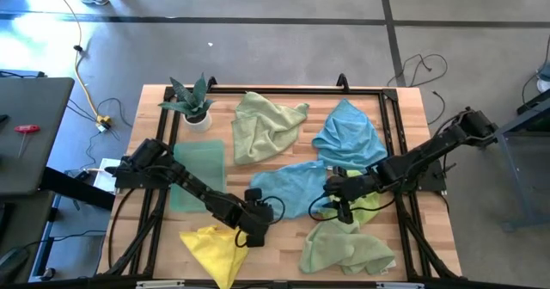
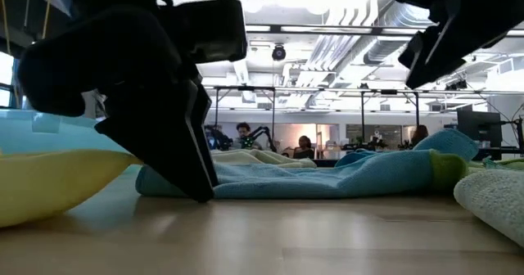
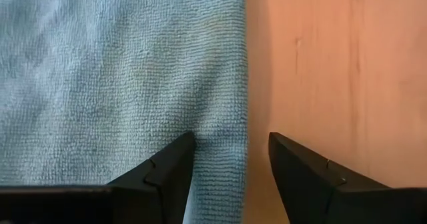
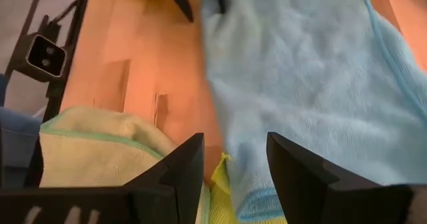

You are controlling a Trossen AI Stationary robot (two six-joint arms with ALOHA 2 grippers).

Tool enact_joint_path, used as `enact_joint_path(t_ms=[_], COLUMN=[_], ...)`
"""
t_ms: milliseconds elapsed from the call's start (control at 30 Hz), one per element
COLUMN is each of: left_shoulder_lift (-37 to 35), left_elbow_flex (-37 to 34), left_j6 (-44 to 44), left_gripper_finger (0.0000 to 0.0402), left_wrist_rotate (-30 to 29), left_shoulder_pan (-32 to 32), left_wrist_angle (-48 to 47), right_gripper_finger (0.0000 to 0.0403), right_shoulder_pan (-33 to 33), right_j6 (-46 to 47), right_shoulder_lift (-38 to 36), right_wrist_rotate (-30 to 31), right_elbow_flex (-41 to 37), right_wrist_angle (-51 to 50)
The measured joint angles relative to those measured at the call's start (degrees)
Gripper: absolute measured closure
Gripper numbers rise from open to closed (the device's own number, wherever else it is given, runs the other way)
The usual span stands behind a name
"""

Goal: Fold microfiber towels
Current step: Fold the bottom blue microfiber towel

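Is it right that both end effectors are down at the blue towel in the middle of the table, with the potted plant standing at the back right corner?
Not quite. The potted plant stands at the back left corner, as the high view shows. Only the left end effector is down at the blue towel in the middle of the table; the right end effector is held above it.

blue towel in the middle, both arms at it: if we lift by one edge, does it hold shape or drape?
Probably drapes: the blue towel already lies rumpled with soft folds, not flat. Likely light, being thin terry pile at its edge. It may drag rather than slide cleanly, and its far side lies against the lime green towel by the right end effector.
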Motion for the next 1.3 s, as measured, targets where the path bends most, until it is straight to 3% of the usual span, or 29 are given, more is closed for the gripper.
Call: enact_joint_path(t_ms=[200,533,833,1100,1300], left_shoulder_lift=[-0.16,-0.84,-3.92,-4.21,-4.53], left_elbow_flex=[0.04,0.09,-0.28,-0.44,-0.39], left_j6=[0.61,0.39,0.28,0.88,1.08], left_gripper_finger=[0.0272,0.0395,0.0399,0.0400,0.0400], left_wrist_rotate=[3.08,5.18,4.91,5.91,6.49], left_shoulder_pan=[1.34,2.30,2.56,2.84,3.43], left_wrist_angle=[-2.11,-5.98,-19.13,-18.36,-18.85], right_gripper_finger=[0.0247,0.0247,0.0247,0.0247,0.0247], right_shoulder_pan=[-0.04,-0.04,-0.04,-2.18,-5.36], right_j6=[-3.38,-5.50,-4.36,-7.72,-6.08], right_shoulder_lift=[1.80,11.02,12.26,13.18,19.88], right_wrist_rotate=[0.00,-2.32,-2.89,-0.85,-1.14], right_elbow_flex=[0.00,0.00,0.00,-0.01,-0.02], right_wrist_angle=[2.28,11.25,12.40,19.20,20.78])
